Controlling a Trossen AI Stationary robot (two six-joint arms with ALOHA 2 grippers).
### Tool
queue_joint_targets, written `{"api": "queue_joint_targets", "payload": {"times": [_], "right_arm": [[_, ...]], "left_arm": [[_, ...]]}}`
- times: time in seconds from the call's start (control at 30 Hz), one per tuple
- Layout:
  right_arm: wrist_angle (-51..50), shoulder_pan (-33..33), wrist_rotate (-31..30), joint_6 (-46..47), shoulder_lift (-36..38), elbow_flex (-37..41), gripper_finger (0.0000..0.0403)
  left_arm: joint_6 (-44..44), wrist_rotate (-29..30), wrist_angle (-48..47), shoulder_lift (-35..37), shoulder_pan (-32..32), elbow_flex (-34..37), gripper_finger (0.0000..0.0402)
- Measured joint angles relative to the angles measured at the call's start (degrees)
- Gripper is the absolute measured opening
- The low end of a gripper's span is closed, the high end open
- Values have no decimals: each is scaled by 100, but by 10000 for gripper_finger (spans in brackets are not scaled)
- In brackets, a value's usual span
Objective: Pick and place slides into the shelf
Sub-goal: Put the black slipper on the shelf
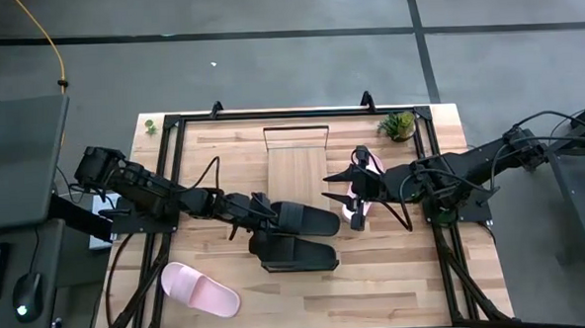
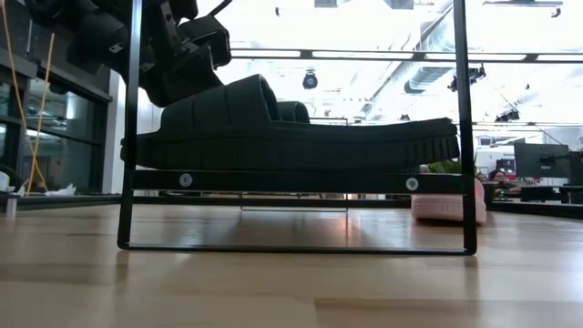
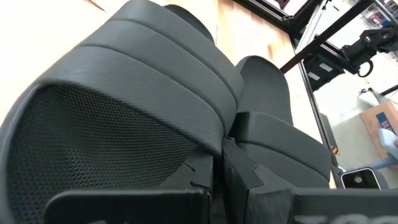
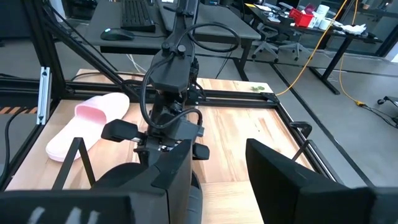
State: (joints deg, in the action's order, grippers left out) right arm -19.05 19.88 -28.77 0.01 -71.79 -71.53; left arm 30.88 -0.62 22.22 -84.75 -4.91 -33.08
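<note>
High view shows a loose pink slide (image 1: 200,290) on the bench's (image 1: 396,278) near-left. Mid-bench, the left tool (image 1: 265,224) is clamped on a black slide (image 1: 308,219) on the shelf (image 1: 297,167), a second black slide (image 1: 296,253) alongside. The right tool (image 1: 345,193) stands part open above another pink slide (image 1: 372,172).

Open-plan lab: desks (image 4: 186,28), office chairs (image 4: 272,38)

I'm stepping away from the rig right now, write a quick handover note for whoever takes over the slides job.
Left gripper: shut on a black slide at the shelf's front end.
Right gripper: over a pink slide beside the shelf's right edge; not gripping it.
Second black slide: on the shelf just in front of the first.
Other pink slide: front left of the table, untouched.
Done: both black slides on the shelf.
Left: place the two pink slides.
</note>
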Motion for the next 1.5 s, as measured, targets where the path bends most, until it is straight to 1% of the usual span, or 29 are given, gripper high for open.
{"api": "queue_joint_targets", "payload": {"times": [0.17, 0.5, 1.03, 1.1, 1.37, 1.5], "right_arm": [[0, 0, 0, 0, 0, 0, 142], [0, 0, 0, 0, 0, 0, 142], [0, -2, 2, 0, 0, 0, 142], [0, -2, 2, 0, 0, 0, 142], [0, -2, 1, 0, 0, 0, 142], [0, -1, 2, 1, 0, 0, 142]], "left_arm": [[200, -124, -6, 4, 2, 0, 3], [394, -165, -134, 9, 2, 0, 3], [356, -137, -228, 9, 2, 0, 6], [349, -158, -235, 9, 2, 0, 19], [349, -173, -271, 9, 4, 4, 109], [389, -291, -263, 9, 5, 4, 137]]}}
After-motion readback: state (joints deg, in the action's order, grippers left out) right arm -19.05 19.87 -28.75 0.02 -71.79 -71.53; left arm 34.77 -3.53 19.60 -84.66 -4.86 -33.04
